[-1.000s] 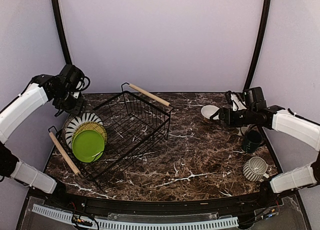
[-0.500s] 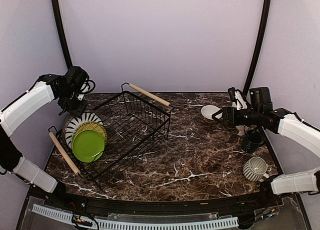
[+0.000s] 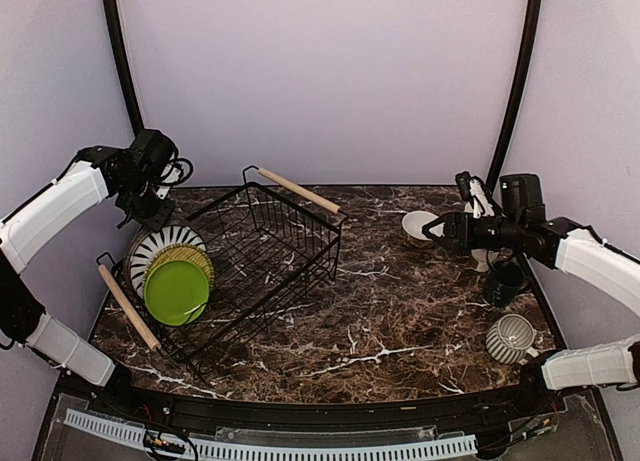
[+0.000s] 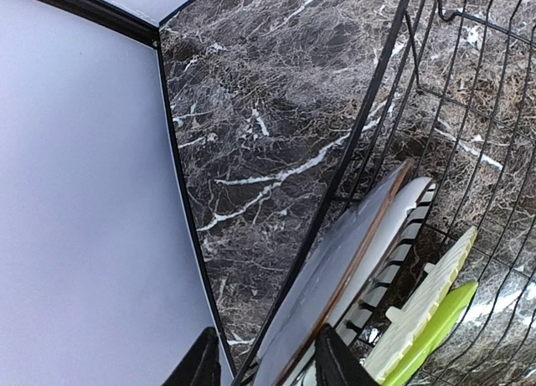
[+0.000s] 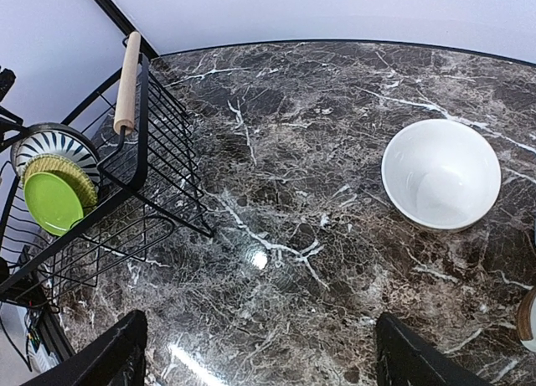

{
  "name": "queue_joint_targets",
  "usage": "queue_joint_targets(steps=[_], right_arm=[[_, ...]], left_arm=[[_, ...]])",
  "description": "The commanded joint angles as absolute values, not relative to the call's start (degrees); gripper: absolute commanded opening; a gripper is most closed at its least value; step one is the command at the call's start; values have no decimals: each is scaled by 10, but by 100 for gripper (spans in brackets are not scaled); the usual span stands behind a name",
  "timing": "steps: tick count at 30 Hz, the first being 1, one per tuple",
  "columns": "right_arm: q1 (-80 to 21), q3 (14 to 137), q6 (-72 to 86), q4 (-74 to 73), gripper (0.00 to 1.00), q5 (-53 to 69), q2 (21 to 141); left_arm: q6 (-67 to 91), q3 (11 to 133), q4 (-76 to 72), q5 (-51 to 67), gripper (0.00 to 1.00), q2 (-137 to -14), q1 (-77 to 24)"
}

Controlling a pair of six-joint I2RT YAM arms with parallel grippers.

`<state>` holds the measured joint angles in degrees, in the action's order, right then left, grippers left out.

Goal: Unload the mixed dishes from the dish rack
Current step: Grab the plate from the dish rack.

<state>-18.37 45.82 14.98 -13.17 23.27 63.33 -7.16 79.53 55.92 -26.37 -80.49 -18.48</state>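
Note:
The dish rack stands on the left of the table, also seen in the left wrist view and right wrist view. At its left end stand the striped plate, the olive-yellow plate and the lime green plate. My left gripper is open just above the striped plate's rim; in its wrist view the rack's rim wire and the brown-rimmed plate behind the striped one lie between the jaws. My right gripper is open and empty beside the cream bowl, which rests on the table.
A dark teal mug and a striped mug stand on the table at the right, under my right arm. A pale cup's rim shows at the right edge of the right wrist view. The left wall is close to the rack's left end.
My right gripper has risen slightly beside the bowl, and now holds still. My left gripper has partly closed above the plates.

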Motion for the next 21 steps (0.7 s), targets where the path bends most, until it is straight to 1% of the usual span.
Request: queue_joint_targets(steps=[1,2,3,5,7,10,21], right_arm=[[-185,455,152,-105,90,248,642],[-185,456,152,-104,90,248,641],[-185,457,151,-105,90,247,641],[-185,461,150,-109,90,246,640],[-185,466,149,-112,90,245,640],[-185,473,146,-116,90,242,639],[-185,477,155,-107,90,254,645]], left_arm=[[-99,808,560,-274,34,-807,-179],[-103,808,559,-276,32,-809,-179],[-106,807,558,-278,28,-811,-179],[-116,802,552,-275,24,-811,-179],[-126,797,544,-269,22,-812,-179],[-134,796,549,-253,21,-820,-179],[-129,797,577,-206,27,-848,-171]])
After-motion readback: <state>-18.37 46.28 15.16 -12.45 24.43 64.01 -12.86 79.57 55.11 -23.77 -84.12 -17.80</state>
